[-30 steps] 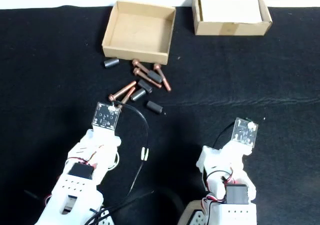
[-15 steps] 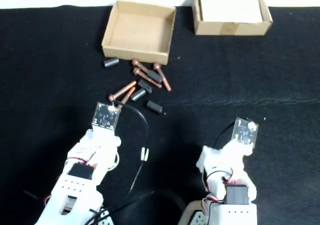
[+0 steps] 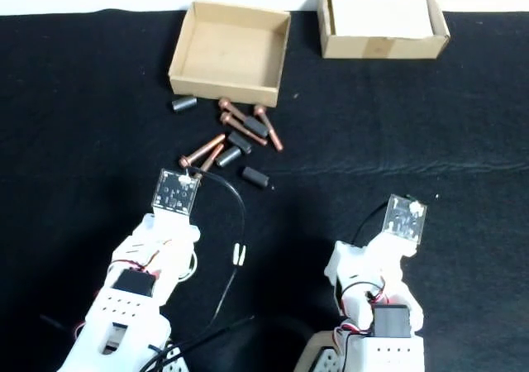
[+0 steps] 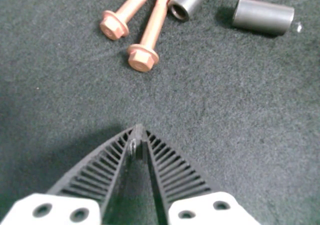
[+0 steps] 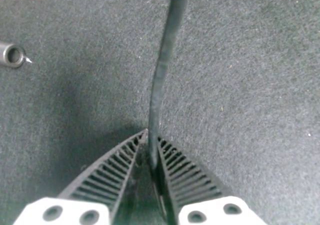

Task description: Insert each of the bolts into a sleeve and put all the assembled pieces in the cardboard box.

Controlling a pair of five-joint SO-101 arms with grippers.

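Lying just ahead of the left pincer (image 4: 139, 135), its tips pressed together on nothing, is a copper bolt (image 4: 151, 32).

I see both white arms side by side at the near edge of the high view. My left arm (image 3: 136, 281) angles forward and leans slightly toward its neighbour, with its clear wrist plate (image 3: 176, 192) at the front. My right arm (image 3: 372, 293) sits more folded, and its own clear plate (image 3: 405, 217) is less far forward than the left one. In the left wrist view, the left end effector (image 4: 139, 135) has its black ribbed fingers (image 4: 105, 162) pressed together at the tips. The right end effector (image 5: 148, 136) matches it, its ribbed fingers (image 5: 112, 162) meeting in a point.
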